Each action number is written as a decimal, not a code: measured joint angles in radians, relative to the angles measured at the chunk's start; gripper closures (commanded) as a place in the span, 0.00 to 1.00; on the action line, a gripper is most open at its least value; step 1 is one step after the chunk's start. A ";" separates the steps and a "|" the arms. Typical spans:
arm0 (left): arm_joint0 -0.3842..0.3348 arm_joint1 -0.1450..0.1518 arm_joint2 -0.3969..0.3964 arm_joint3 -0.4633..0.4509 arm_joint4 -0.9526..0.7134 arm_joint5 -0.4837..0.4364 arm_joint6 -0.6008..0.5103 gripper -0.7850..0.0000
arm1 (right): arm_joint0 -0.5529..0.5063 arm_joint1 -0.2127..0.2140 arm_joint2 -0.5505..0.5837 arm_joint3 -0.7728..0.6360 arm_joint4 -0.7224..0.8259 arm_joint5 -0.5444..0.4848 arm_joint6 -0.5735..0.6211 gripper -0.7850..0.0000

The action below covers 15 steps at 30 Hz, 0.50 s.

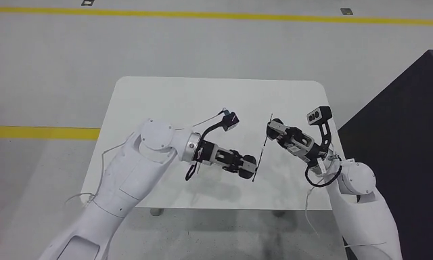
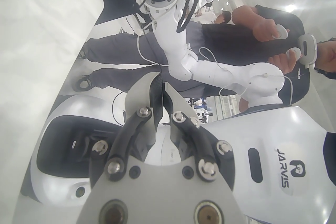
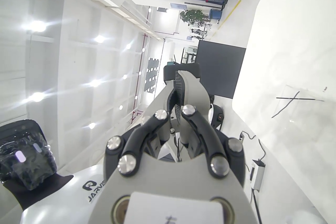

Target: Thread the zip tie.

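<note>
Closest to the lens is the left gripper. Its fingers are pinched down to a thin dark slit, clamped on the zip tie.

In the top view I read the tie as a thin black strand running roughly 12 to 6 with a slight lean toward 7. It sits at about 3 o'clock of table centre. There is a small kink midway along it. The 6 o'clock end pokes out past the left fingers, and the 12 o'clock end sticks out just past the right gripper. The right pads are pressed flat together on the strand.

The right gripper sits at 1 o'clock of the left one, near it but apart, and the tie bridges the gap.

The left arm lies over the white table from 8 o'clock, the right arm from 4 o'clock.

On the right wrist cam I see crossed dark strands on the tabletop, well apart from the fingers. I can't tell what they are.

Off the table there is a dark panel at 3 o'clock and a yellow floor line across 12 o'clock.
</note>
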 measured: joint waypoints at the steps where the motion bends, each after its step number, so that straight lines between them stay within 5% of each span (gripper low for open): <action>1: -0.004 -0.001 0.004 0.000 0.001 0.000 -0.001 1.00 | 0.000 0.000 0.000 0.000 0.000 0.000 0.000 1.00; 15: -0.031 -0.012 0.027 0.029 -0.009 -0.004 0.017 1.00 | 0.000 0.000 0.000 0.000 0.000 0.000 0.000 1.00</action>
